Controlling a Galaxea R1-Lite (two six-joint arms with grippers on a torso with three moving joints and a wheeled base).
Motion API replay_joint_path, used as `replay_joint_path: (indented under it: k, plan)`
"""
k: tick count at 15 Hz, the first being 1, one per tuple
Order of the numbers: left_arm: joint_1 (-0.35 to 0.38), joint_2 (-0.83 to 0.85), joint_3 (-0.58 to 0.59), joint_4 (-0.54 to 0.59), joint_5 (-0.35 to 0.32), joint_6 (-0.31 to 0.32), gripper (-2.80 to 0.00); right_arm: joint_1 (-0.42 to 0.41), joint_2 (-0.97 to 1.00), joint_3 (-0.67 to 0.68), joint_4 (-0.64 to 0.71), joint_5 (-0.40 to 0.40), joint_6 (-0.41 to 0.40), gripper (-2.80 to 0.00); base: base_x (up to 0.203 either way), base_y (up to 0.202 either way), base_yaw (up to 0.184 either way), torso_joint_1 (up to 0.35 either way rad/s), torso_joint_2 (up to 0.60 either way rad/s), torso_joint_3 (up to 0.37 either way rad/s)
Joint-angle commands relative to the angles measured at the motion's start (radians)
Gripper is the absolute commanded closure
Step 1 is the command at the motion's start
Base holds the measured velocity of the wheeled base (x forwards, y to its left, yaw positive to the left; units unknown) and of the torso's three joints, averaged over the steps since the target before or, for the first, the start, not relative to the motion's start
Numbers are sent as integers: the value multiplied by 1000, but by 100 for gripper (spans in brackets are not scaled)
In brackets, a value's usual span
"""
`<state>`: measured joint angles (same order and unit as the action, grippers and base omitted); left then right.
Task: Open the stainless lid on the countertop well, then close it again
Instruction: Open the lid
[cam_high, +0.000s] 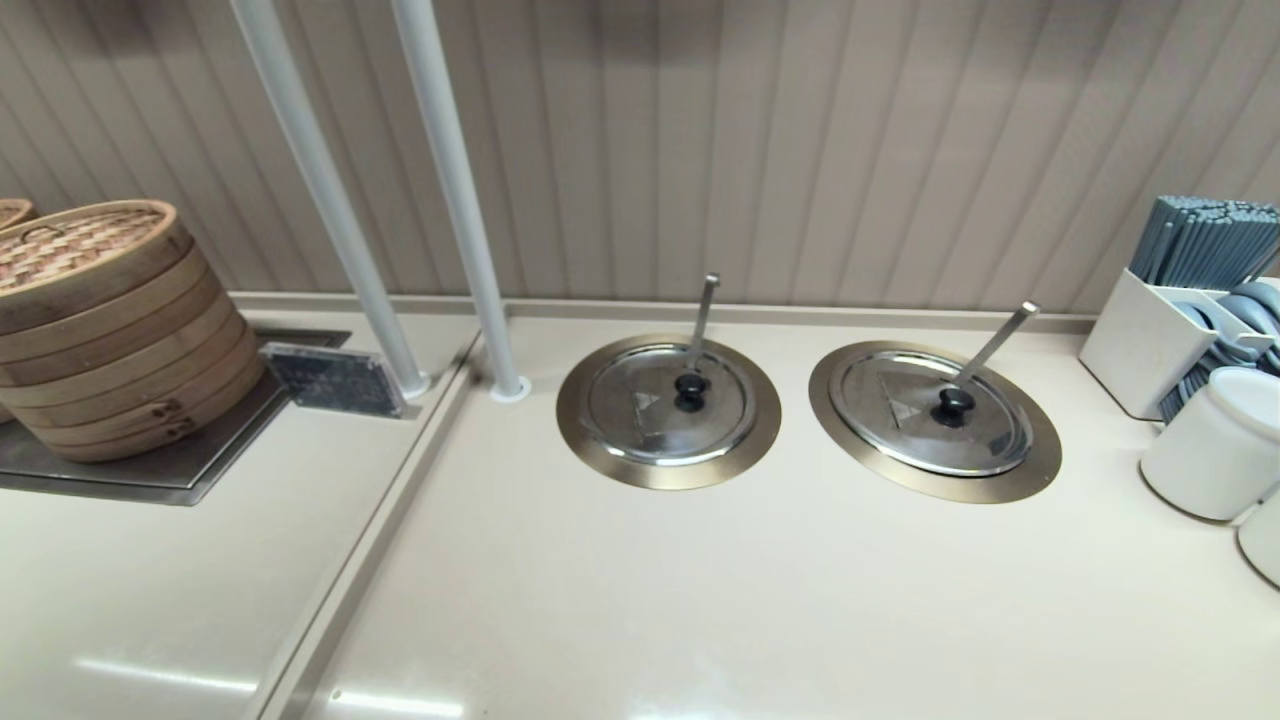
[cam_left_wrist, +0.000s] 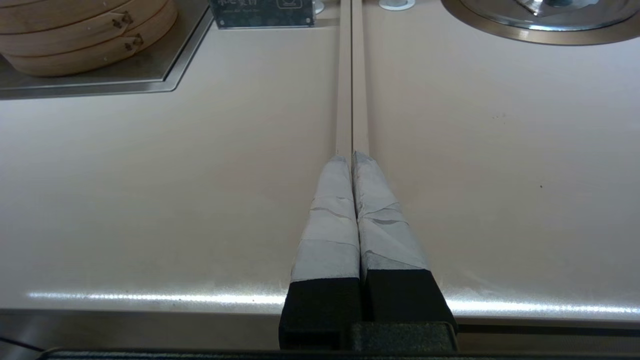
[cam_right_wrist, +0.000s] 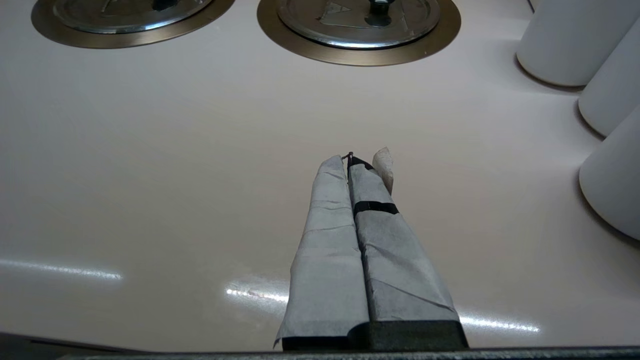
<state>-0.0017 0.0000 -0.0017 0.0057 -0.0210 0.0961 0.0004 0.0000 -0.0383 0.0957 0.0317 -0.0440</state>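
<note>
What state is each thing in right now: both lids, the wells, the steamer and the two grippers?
stainless lid: closed, flat on its well, ladle handle slanting out.
countertop well: covered.
twin lid: closed, ladle handle nearly upright.
twin well: covered.
bamboo steamer: stacked, lidded.
left gripper: shut, empty, above the counter.
right gripper: shut, empty, above the counter.
</note>
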Motion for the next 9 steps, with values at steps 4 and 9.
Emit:
replay_joint_path:
  k: [4, 9]
  plan:
    - [0, 0, 0, 0, 0, 0, 0, 0, 1, 9, -17, -10, -12, 0, 0, 0, 0, 0, 0, 0]
    - [0, 0, 0, 0, 0, 0, 0, 0, 166, -220, -54, -1, 17, 0, 0, 0, 0, 0, 0, 0]
